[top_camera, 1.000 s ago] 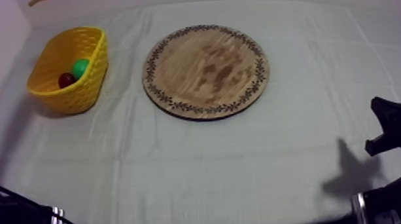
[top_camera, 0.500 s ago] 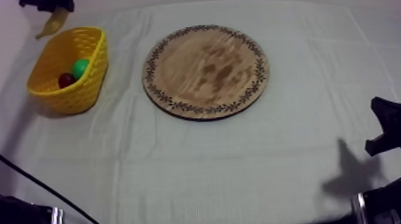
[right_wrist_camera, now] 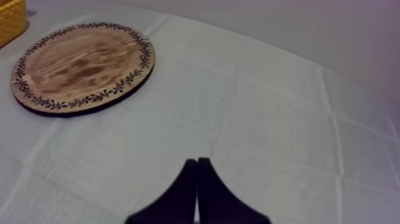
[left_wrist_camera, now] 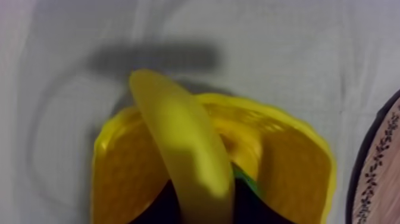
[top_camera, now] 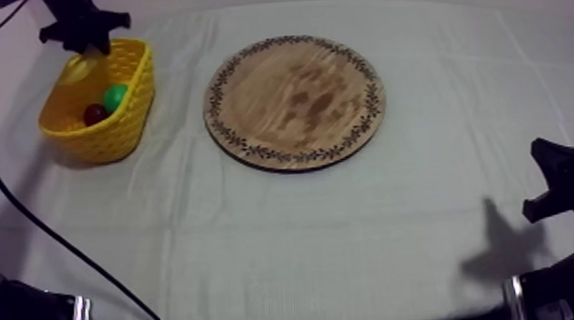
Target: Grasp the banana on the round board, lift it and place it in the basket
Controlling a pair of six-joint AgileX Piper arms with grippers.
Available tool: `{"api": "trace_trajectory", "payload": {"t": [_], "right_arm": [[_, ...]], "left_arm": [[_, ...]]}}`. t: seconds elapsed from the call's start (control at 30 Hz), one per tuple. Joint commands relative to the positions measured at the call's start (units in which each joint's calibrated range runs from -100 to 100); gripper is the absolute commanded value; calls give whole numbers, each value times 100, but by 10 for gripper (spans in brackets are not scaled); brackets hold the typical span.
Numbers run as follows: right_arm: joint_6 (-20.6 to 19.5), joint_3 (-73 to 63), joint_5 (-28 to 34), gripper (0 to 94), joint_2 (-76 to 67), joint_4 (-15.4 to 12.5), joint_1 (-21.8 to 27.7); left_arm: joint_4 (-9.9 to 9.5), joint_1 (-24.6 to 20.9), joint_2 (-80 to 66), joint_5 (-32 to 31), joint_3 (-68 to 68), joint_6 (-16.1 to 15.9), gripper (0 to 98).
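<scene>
While hovering with the left gripper (top_camera: 85, 41) over the far end of the yellow lattice-walled plastic basket (top_camera: 111, 134), at the far left of the cloth-covered bench (top_camera: 286, 246), grasp the curved pale-yellow toy banana (top_camera: 78, 68) between the black fingers, clamped on its upper end. Hangs from there over the basket's far wall, not yet let go; cannot tell whether the lower end is below the rim. From the left wrist, runs away from the gripper along the middle of the basket's opening, the tip showing against the cloth beyond the rim. Down inside the basket, find a small round dark-red fruit (top_camera: 95, 114) touching a round green toy fruit (top_camera: 116, 96). Just right of the basket, apart from it, see the round wooden board with a patterned rim (top_camera: 294, 101), flat on the bench. Rest the right gripper (right_wrist_camera: 197, 164) low at the bench's near right side, well apart from board and basket, fingers pressed together on nothing, a narrow wedge above the cloth.
</scene>
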Motion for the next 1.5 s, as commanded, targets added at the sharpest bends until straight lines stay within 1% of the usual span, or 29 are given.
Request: {"api": "trace_trajectory", "payload": {"t": [0.0,0.43,0.53,0.57,0.6,0.73,0.8,0.87,0.93,1.07,1.23,1.37,1.43,1.47], "right_arm": [[0,-3,6,3,0,0,0],[0,-3,6,3,0,0,0],[0,-3,6,3,0,0,0],[0,-3,6,3,0,0,0],[0,-3,6,3,0,0,0],[0,-3,6,3,0,0,0],[0,-3,6,3,0,0,0],[0,-3,6,3,0,0,0],[0,-3,6,3,0,0,0],[0,-3,6,3,0,0,0],[0,-3,6,3,0,0,0],[0,-3,6,3,0,0,0],[0,-3,6,3,0,0,0],[0,-3,6,3,0,0,0]], "left_arm": [[-1,-14,44,8,92,-18,201],[2,-82,133,31,312,-44,200],[2,-87,131,31,316,-42,214],[2,-87,127,32,317,-34,237],[-5,-88,121,29,317,2,283],[-45,-94,90,22,278,207,565],[-34,-98,66,18,243,224,669],[-21,-101,45,-5,192,231,724],[-5,-104,31,-34,148,237,751],[15,-109,4,-88,146,251,763],[17,-111,-54,-154,166,260,739],[32,-119,-213,-222,103,238,679],[60,-144,-368,-300,64,229,623],[84,-160,-471,-351,40,210,581]]}}
